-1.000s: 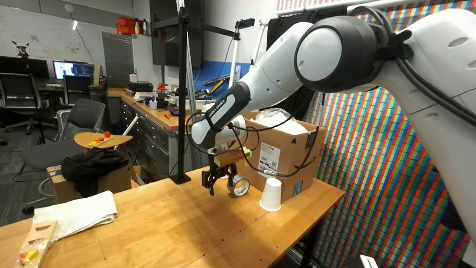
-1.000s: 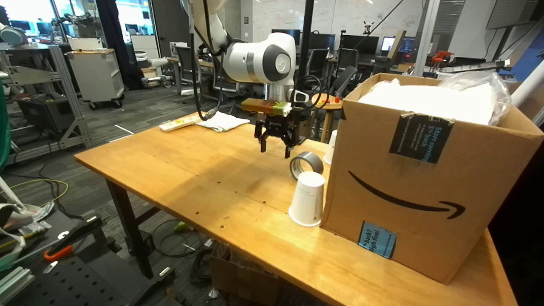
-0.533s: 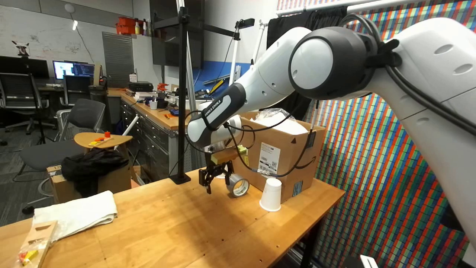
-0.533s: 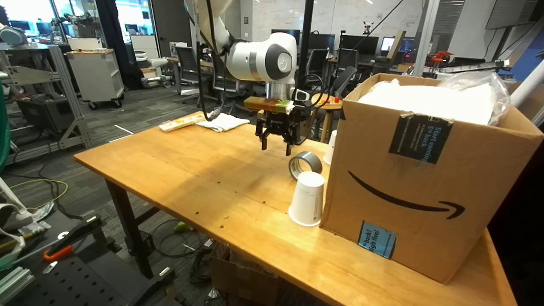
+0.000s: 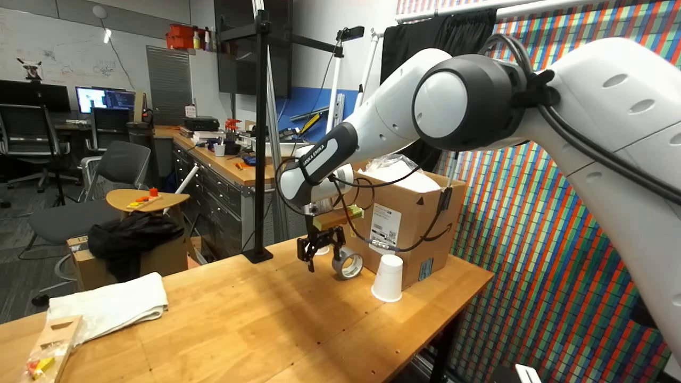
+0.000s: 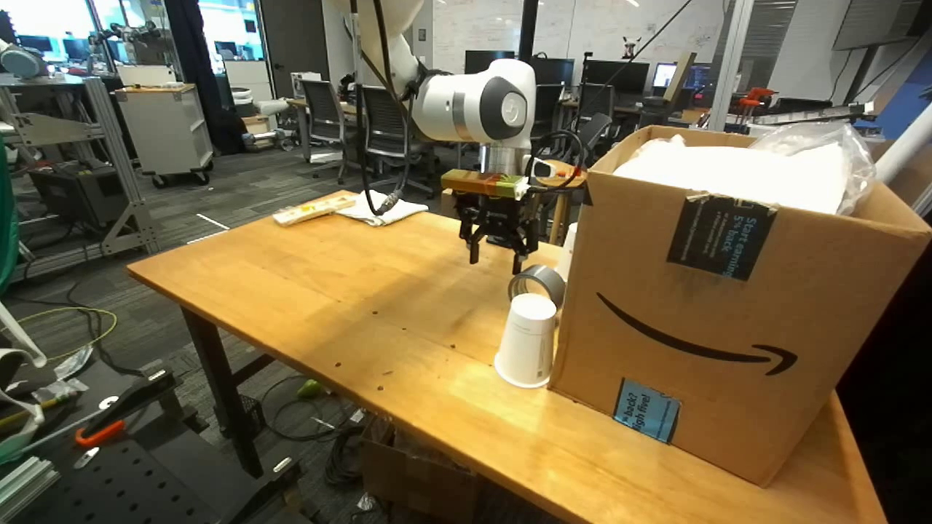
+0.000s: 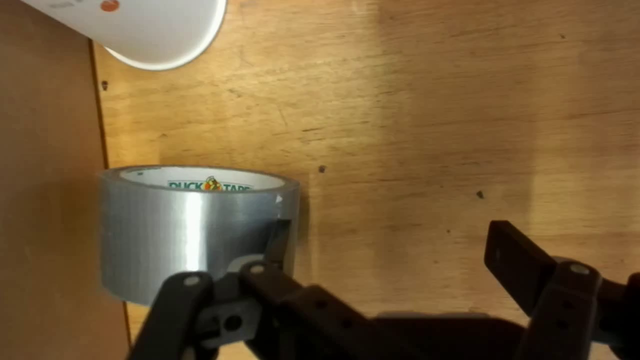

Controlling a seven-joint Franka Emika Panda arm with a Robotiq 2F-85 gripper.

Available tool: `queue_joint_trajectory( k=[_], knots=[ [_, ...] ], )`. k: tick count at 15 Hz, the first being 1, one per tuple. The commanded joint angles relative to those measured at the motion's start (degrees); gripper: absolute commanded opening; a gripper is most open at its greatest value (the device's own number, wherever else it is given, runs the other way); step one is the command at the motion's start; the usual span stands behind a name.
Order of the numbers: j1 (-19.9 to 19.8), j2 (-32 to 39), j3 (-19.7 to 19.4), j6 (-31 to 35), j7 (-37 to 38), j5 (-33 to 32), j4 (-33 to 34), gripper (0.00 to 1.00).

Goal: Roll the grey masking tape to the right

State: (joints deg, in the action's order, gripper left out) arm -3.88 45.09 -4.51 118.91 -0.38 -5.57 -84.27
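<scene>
The grey duct tape (image 5: 337,266) stands on its rolling edge on the wooden table, close to the cardboard box; its silver outside (image 7: 155,235) and white printed inside show in the wrist view. My gripper (image 5: 324,261) is open, pointing down, with nothing between its spread fingers. One finger overlaps the side of the tape nearest it in the wrist view and seems to be against it, though contact is hard to confirm. The other finger (image 7: 520,265) is over bare wood. In an exterior view the tape (image 6: 556,285) is partly covered by a white cup.
The tall cardboard box (image 6: 692,320) bounds the tape's far side. An upturned white cup (image 5: 388,277) stands near the tape by the box, and a second cup (image 6: 569,251) is mostly hidden behind. A folded white cloth (image 5: 111,303) lies at the table's other end.
My gripper has moved toward it, still open. The tape has rolled the same way, nearer the box. The cups and box have stayed put.
</scene>
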Motion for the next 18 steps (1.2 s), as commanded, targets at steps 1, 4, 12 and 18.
queue_joint_trajectory(
  k=[1, 4, 12, 18],
  knots=[
    [-1.55, 0.43, -1.11, -1.32, 0.5, 0.26, 2.38, 1.0],
    [-1.93, 0.26, -1.05, -0.9, 0.59, 0.26, 2.67, 1.0],
    [2.04, -0.74, 3.26, -0.07, -0.45, 1.18, 0.13, 1.0],
    [4.2, -0.88, 4.71, 0.17, 0.23, 2.24, -0.46, 1.0]
  ],
)
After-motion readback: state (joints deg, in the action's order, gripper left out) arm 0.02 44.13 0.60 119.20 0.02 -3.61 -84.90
